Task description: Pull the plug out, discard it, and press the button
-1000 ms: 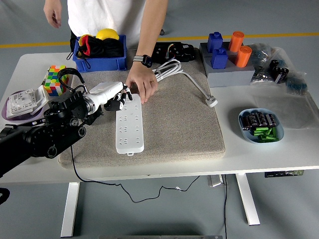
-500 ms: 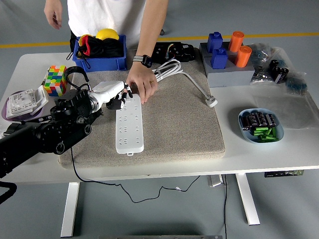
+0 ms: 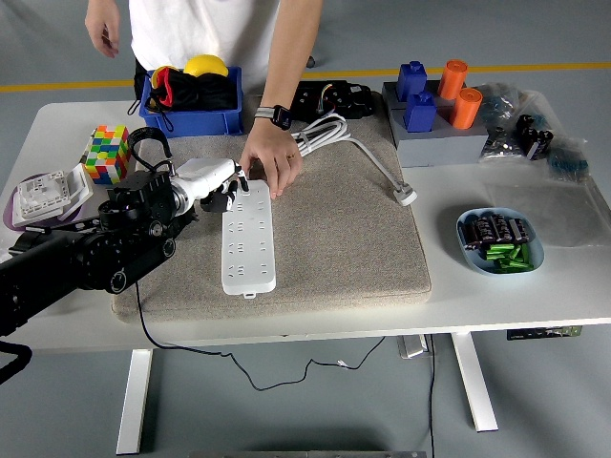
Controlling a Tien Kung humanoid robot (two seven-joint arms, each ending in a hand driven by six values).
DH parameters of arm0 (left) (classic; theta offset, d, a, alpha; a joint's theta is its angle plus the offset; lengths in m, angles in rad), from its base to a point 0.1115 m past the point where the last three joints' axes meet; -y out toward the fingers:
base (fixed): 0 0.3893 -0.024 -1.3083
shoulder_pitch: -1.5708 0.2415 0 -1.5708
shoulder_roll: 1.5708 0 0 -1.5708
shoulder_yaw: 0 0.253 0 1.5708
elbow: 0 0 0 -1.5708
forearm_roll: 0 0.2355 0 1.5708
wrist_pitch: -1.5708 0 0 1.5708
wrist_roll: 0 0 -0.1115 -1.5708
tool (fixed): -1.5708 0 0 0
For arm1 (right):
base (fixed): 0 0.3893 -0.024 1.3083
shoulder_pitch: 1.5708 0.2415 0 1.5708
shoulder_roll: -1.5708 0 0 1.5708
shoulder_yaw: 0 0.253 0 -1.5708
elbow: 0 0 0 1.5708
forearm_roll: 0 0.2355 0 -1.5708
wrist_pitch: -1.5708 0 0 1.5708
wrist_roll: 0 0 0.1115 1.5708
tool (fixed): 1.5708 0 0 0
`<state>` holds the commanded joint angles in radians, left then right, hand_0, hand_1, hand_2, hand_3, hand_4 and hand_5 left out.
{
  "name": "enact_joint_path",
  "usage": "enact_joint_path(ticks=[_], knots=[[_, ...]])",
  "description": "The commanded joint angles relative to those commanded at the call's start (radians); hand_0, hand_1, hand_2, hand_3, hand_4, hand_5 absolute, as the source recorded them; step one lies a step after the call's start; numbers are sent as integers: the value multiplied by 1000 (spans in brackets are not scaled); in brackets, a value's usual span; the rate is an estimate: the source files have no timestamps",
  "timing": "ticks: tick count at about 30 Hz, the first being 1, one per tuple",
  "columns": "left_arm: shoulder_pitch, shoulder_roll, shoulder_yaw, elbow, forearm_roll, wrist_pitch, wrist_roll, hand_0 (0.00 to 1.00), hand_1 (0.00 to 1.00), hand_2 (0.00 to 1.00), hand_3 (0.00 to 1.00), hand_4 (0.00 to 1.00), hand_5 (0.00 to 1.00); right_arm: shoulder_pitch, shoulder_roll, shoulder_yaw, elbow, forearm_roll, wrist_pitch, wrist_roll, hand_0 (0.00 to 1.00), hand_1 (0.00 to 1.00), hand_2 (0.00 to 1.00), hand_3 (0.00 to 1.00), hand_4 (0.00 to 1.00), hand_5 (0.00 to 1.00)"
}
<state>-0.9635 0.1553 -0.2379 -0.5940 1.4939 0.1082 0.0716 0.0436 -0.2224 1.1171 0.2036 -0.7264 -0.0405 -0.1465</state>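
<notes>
Left hand (image 3: pixel 218 181) at power strip (image 3: pixel 248 238) top edge, finger state unclear, person's hand (image 3: pixel 270 160) pressing there, mat (image 3: pixel 344 239) open rightward

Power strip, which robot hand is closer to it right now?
Left. The left robot hand is at the far end of the power strip, beside a person's hand resting there. The right one is out of view.

Premises present as a robotics test lab or workshop floor. Grey sealed concrete floor with a yellow marking line (image 3: pixel 535 69). White height-adjustable table (image 3: pixel 535 277) carrying sorted trial props: blue parts bin (image 3: pixel 191 119), colour cube (image 3: pixel 107 153), bowl of batteries (image 3: pixel 499 240), building blocks (image 3: pixel 434 100) on a grey base.
</notes>
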Motion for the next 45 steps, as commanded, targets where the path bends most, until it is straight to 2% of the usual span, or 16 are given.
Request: enact_joint_path(ticks=[23,31,38,42,45], knots=[[7,0,32,-2,-4,4,-3,309,107,72,635,2,2,-6,3,1,-1,-2,1,1,750,667,656,620,665,515],[7,22,-44,-51,44,10,-6,303,105,72,627,2,2,-7,3,10,-1,-5,1,0,750,667,656,619,665,515],[7,46,-79,-110,71,1,7,302,102,71,624,2,2,-6,3,6,-1,-3,1,0,750,668,656,620,665,515],[35,65,-148,-159,98,-2,13,305,116,88,623,2,2,-7,2,8,0,-5,-1,1,750,667,656,619,665,515],[76,84,-240,-221,126,-8,18,305,116,88,623,2,2,-14,5,14,-1,-7,0,1,750,667,656,619,665,515]])
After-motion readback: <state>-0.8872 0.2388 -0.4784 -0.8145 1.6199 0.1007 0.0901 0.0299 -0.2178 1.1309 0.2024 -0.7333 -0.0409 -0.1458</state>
